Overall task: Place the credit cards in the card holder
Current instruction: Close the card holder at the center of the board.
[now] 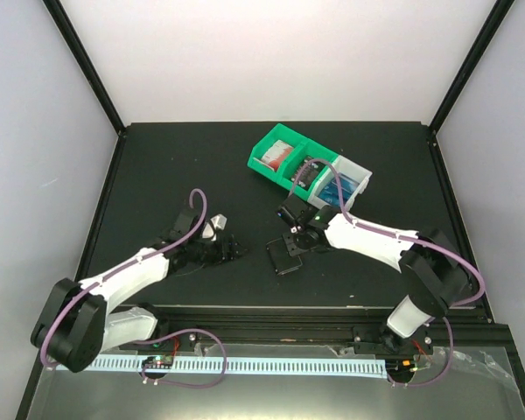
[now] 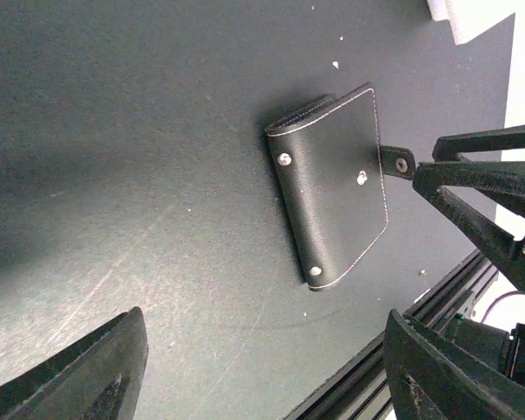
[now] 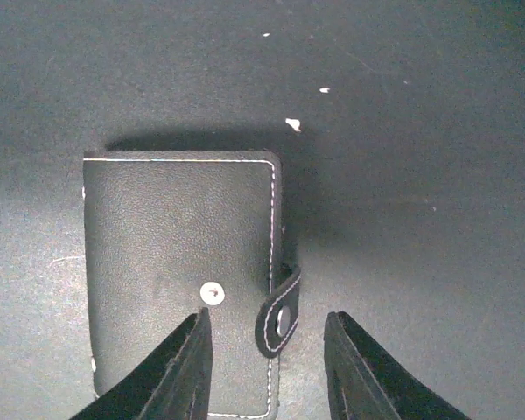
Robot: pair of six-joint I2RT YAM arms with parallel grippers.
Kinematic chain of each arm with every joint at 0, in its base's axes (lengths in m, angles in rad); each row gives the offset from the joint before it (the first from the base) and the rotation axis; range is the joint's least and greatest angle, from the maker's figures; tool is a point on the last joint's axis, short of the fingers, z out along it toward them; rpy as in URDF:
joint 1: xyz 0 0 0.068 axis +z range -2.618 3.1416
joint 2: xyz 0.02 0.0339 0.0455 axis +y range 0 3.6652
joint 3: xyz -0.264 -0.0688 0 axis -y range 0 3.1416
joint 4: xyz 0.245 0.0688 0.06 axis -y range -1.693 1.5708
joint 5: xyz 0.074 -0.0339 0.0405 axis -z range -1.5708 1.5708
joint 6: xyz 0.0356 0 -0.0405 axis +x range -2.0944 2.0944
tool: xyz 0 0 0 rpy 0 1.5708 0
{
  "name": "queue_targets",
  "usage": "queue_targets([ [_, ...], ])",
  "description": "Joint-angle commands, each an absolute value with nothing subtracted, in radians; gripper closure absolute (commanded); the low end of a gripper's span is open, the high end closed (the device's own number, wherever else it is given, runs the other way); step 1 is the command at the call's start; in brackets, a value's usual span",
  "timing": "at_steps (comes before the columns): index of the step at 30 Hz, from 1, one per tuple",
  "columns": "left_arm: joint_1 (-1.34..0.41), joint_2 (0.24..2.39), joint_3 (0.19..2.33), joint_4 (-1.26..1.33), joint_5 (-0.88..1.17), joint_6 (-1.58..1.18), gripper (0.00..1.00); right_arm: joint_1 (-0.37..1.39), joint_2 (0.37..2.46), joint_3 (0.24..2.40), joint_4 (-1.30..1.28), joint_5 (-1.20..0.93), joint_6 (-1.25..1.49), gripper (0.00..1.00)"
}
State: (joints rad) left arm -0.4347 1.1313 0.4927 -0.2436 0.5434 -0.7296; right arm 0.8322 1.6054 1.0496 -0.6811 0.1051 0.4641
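The holder [image 3: 179,262] lies closed and flat on the desk [image 1: 157,175], near its front edge between the two arms. Its tab [image 3: 278,313] is unsnapped and sticks off one side. We judge the holder light, soft-skinned and rather limp, so it is apt to slide when pushed; the best hold is across a cover edge or on the tab. The right end effector [image 3: 267,367] hangs just over it, fingers moderately spread astride the tab, holding nothing. The left end effector [image 2: 262,376] is spread wide and empty, beside the holder. The cards [image 1: 277,154] appear to sit in the bins [image 1: 264,169] further back, though we cannot make them out clearly.
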Motion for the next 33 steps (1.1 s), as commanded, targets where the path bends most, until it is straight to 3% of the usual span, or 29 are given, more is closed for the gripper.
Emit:
queue_targets([
  [1, -0.472, 1.203, 0.485, -0.080, 0.578, -0.790, 0.25, 0.826, 1.621, 1.064, -0.642, 0.087, 0.452, 0.66],
  [7, -0.479, 1.227, 0.479, -0.078, 0.558, -0.776, 0.26, 0.827, 1.655, 1.070, -0.654, 0.103, 0.453, 0.71],
  [15, -0.481, 1.252, 0.480, -0.069, 0.555, -0.771, 0.29, 0.825, 1.655, 1.075, -0.669, 0.114, 0.471, 0.99],
  [25, -0.526, 1.344, 0.496, -0.015, 0.567, -0.805, 0.31, 0.825, 1.646, 1.047, -0.575, -0.028, 0.448, 0.99],
  [33, -0.593, 1.474, 0.578, -0.066, 0.461, -0.818, 0.49, 0.824, 1.672, 1.037, -0.526, -0.107, 0.429, 0.99],
])
